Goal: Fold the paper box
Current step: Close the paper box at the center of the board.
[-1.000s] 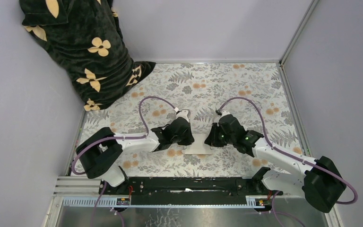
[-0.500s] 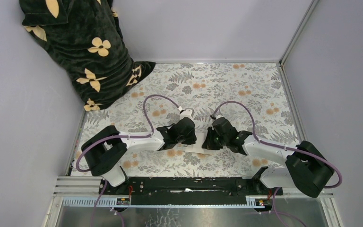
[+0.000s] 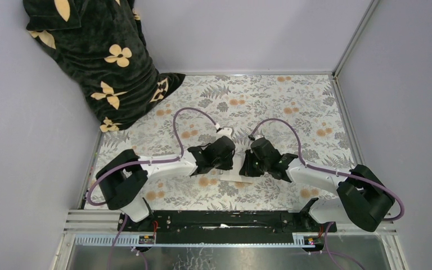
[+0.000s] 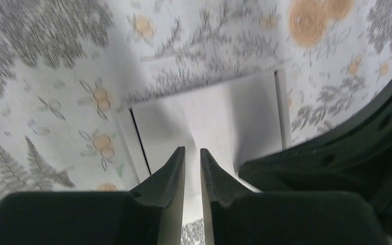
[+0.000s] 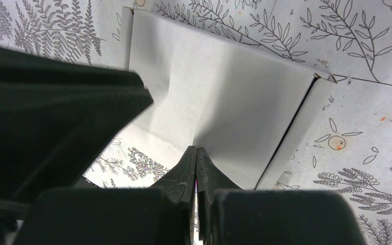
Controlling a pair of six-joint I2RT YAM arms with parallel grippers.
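Observation:
The paper box (image 3: 239,179) is a white cardboard sheet lying on the floral table between my two grippers, mostly hidden under them in the top view. In the left wrist view the sheet (image 4: 224,109) shows a slot on each side and a raised crease running to my left gripper (image 4: 192,150). Its jaws stand a narrow gap apart around that crease. In the right wrist view my right gripper (image 5: 196,149) is shut on a raised fold of the sheet (image 5: 224,87). Both the left gripper (image 3: 228,162) and the right gripper (image 3: 251,163) point down, almost touching.
A dark blanket with yellow flowers (image 3: 98,56) is heaped in the back left corner. Grey walls close in the floral table (image 3: 270,101) on three sides. A black rail (image 3: 225,222) runs along the near edge. Each gripper's black body fills part of the other's wrist view (image 4: 337,163).
Both grippers have moved slightly inward toward each other over the box. The right arm's elbow has swung left. The gap between the grippers has narrowed.

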